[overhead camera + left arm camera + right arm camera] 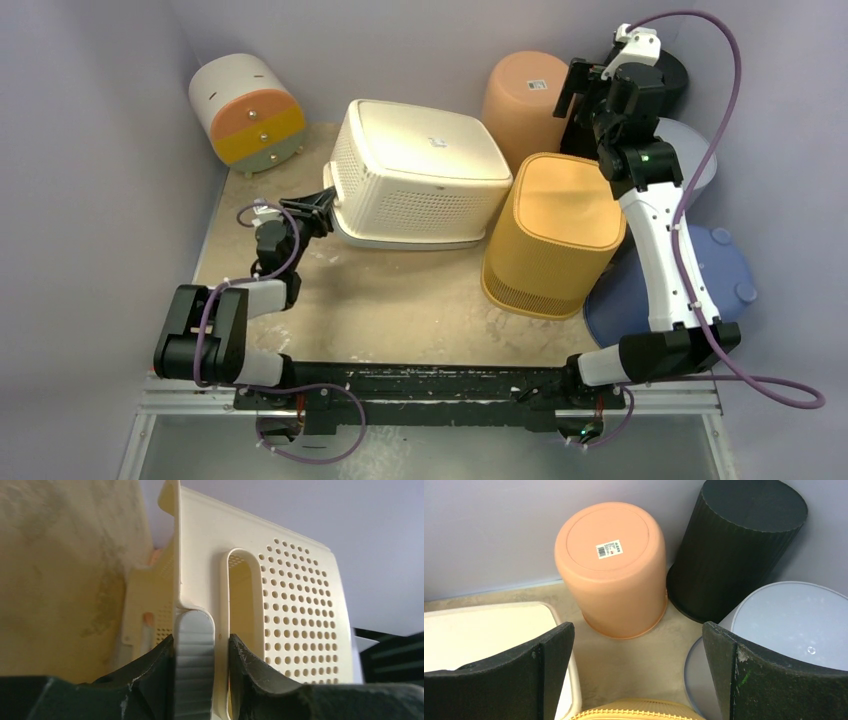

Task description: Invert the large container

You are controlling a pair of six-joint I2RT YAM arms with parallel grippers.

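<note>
The large container (420, 170) is a cream perforated basket. It is tilted upside down, its left end off the table, bottom face up, at the middle back of the table. My left gripper (325, 205) is at its left end, down at the rim. In the left wrist view my left gripper (201, 640) has its jaws partly apart astride the basket's rim (220, 630), beside the slotted handle hole. The thin rim wall lies against the right finger. My right gripper (580, 95) hangs high at the back right. Nothing is between its wide open fingers (549, 670).
A yellow ribbed bin (553, 235) stands against the basket's right side. An upturned orange bucket (611, 565), a black ribbed bin (734, 545) and a pale blue tub (794, 625) crowd the back right corner. A round drawer unit (248, 110) sits back left. Walls close three sides.
</note>
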